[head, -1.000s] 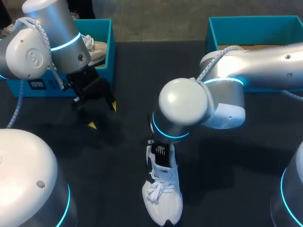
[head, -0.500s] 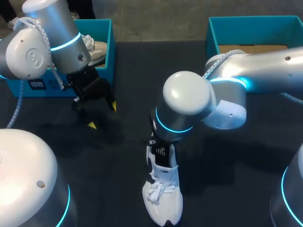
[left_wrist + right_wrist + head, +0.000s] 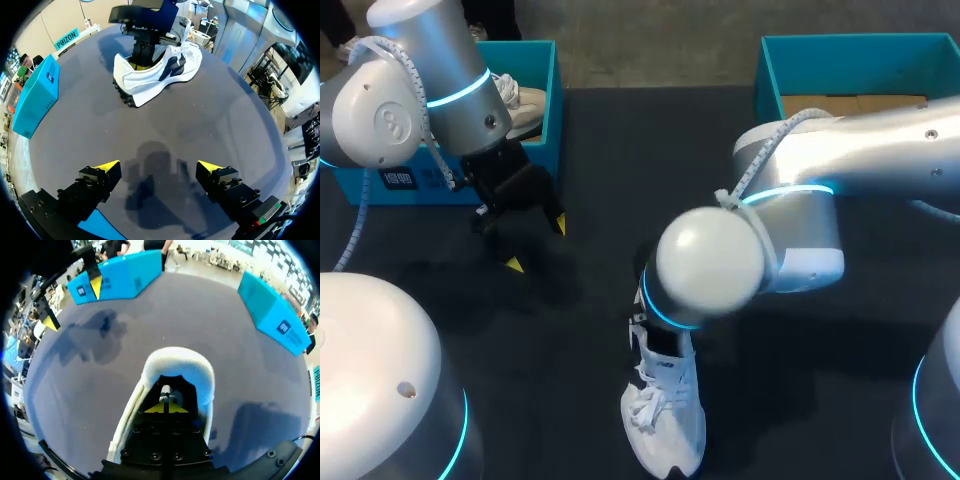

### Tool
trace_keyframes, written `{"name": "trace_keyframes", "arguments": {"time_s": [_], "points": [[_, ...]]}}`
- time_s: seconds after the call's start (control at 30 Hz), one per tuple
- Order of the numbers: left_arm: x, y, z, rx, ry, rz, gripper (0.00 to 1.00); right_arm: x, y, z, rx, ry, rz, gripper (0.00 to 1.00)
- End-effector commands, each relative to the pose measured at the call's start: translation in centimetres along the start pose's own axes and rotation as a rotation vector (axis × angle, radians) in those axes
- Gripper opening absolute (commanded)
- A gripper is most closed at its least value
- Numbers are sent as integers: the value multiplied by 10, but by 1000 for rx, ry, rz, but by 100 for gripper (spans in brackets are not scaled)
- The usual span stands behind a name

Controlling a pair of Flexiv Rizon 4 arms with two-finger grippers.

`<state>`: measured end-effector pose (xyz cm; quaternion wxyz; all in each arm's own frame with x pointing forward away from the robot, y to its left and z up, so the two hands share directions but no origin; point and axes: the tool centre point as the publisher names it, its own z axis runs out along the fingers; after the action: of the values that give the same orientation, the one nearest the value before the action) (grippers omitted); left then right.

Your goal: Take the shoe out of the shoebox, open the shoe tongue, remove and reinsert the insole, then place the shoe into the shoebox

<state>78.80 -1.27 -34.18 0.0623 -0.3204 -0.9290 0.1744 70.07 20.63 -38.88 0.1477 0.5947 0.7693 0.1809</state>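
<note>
A white shoe [image 3: 665, 420] stands upright on the dark table, toe toward the front edge. My right gripper [image 3: 165, 407] is shut, its yellow tips together down inside the heel opening of the shoe [image 3: 180, 365]. Whether anything thin is pinched there I cannot tell. In the head view my right arm's wrist [image 3: 705, 265] covers the heel. My left gripper [image 3: 536, 245] hangs open above bare table, well to the left of the shoe. In the left wrist view the gripper [image 3: 159, 172] is empty, with the shoe [image 3: 155, 75] far ahead.
A teal shoebox [image 3: 545, 70] at the back left holds another light shoe [image 3: 525, 105]. A second teal shoebox [image 3: 860, 60] stands at the back right, behind my right arm.
My right arm's wrist has swung toward the front over the shoe's heel. The shoe has barely shifted. My left arm has kept still.
</note>
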Motion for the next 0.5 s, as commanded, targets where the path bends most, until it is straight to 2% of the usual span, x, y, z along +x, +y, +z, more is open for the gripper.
{"name": "trace_keyframes", "arguments": {"time_s": [0.03,0.27,0.5], "points": [[0,0,0,-3,1,0,100,-2,9,-3,-42,-8,13,0],[0,0,0,-3,1,0,100,-5,21,13,-46,8,6,0],[0,0,0,-3,1,0,100,-7,14,34,-3,35,11,0]]}}
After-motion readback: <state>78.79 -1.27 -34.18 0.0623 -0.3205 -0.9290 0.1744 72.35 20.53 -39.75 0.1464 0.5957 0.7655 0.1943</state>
